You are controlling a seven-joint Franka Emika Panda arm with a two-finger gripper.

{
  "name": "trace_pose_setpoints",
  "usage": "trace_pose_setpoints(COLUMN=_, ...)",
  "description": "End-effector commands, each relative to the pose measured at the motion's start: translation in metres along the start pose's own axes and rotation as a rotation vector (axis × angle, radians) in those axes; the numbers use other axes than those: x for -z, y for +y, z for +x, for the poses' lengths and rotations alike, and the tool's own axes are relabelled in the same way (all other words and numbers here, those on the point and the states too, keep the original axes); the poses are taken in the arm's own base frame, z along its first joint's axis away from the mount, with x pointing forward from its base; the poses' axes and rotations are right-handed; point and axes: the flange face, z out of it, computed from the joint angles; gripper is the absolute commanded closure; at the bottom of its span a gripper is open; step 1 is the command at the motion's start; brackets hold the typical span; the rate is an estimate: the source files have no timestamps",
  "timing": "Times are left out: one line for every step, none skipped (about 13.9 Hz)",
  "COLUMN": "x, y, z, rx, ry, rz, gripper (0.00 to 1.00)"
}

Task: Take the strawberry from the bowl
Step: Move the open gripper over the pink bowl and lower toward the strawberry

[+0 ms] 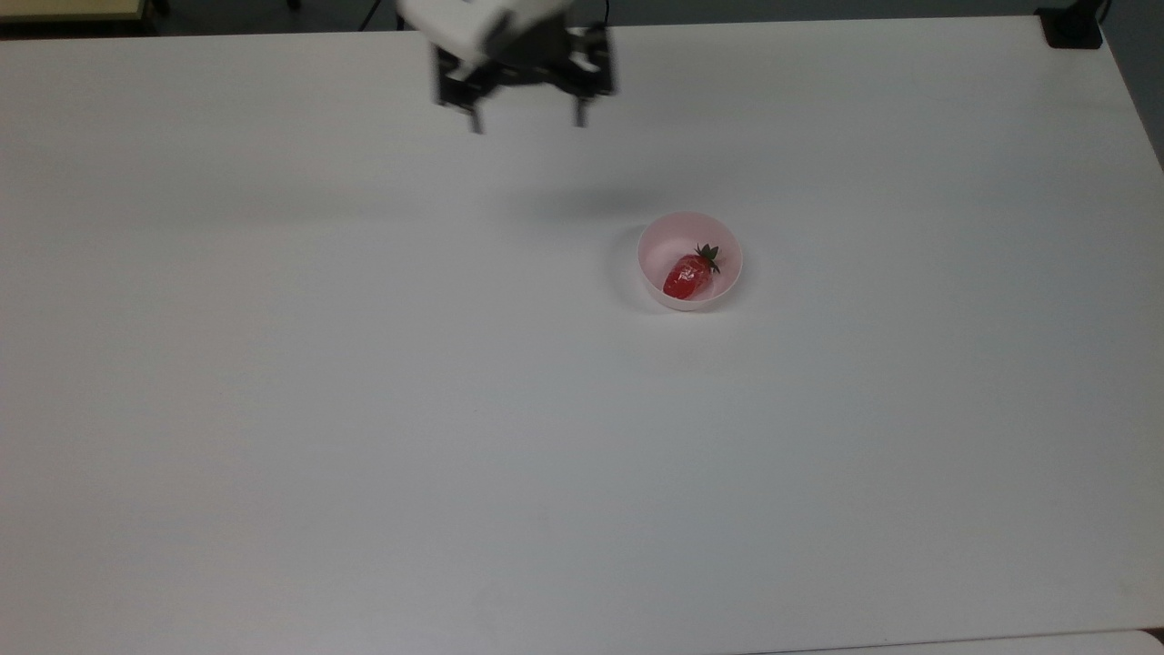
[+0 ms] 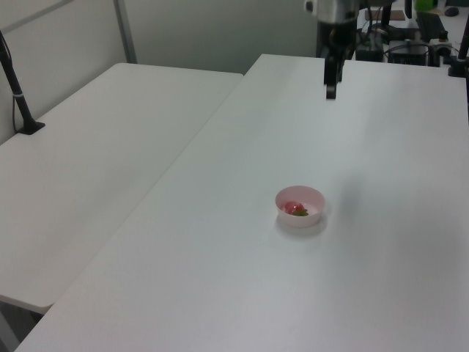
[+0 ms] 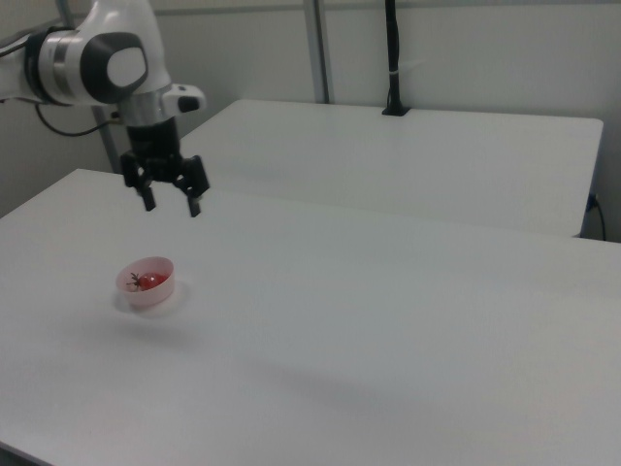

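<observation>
White tabletop [image 1: 364, 409] carries a pink bowl [image 1: 657, 238] a little toward its far right corner in the top view, and the strawberry [image 1: 687, 274] lies on its side inside. The gripper [image 1: 526, 120] hangs high near the far edge, well apart from the bowl. Its fingers are spread wide, likely so they can fit around the berry.

Two white desks [image 2: 242, 257] [image 2: 95, 161] pushed edge to edge. Pale partition wall [image 2: 220, 29] behind. Black pole [image 3: 392, 58] clamped at the second desk's far edge.
</observation>
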Motion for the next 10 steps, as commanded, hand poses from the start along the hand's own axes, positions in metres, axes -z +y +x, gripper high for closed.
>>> trace_pose_setpoints(x=-0.042, y=-0.083, z=0.018, rx=0.002, ry=-0.022, rz=0.022, gripper=0.0)
trace_pose_setpoints(x=-0.067, y=-0.118, z=0.027, rx=-0.012, ry=-0.015, rz=0.016, gripper=0.01)
trace_pose_setpoints(x=-0.085, y=-0.132, z=0.034, rx=-0.029, ry=-0.006, rz=0.012, gripper=0.03)
trace_pose_setpoints(x=-0.109, y=-0.145, z=0.043, rx=-0.044, ry=0.001, rz=0.009, gripper=0.08)
trace_pose_setpoints(x=-0.123, y=-0.155, z=0.046, rx=-0.037, ry=0.001, rz=0.008, gripper=0.12)
trace_pose_setpoints(x=-0.133, y=-0.162, z=0.049, rx=-0.03, ry=0.006, rz=0.006, gripper=0.15)
trace_pose_setpoints(x=-0.142, y=-0.171, z=0.05, rx=-0.015, ry=0.009, rz=0.0, gripper=0.17)
trace_pose_setpoints(x=-0.151, y=-0.181, z=0.05, rx=-0.007, ry=0.012, rz=-0.008, gripper=0.21)
trace_pose_setpoints(x=-0.159, y=-0.182, z=0.051, rx=-0.014, ry=0.005, rz=-0.015, gripper=0.21)
trace_pose_setpoints(x=-0.166, y=-0.184, z=0.052, rx=-0.013, ry=0.003, rz=-0.021, gripper=0.21)
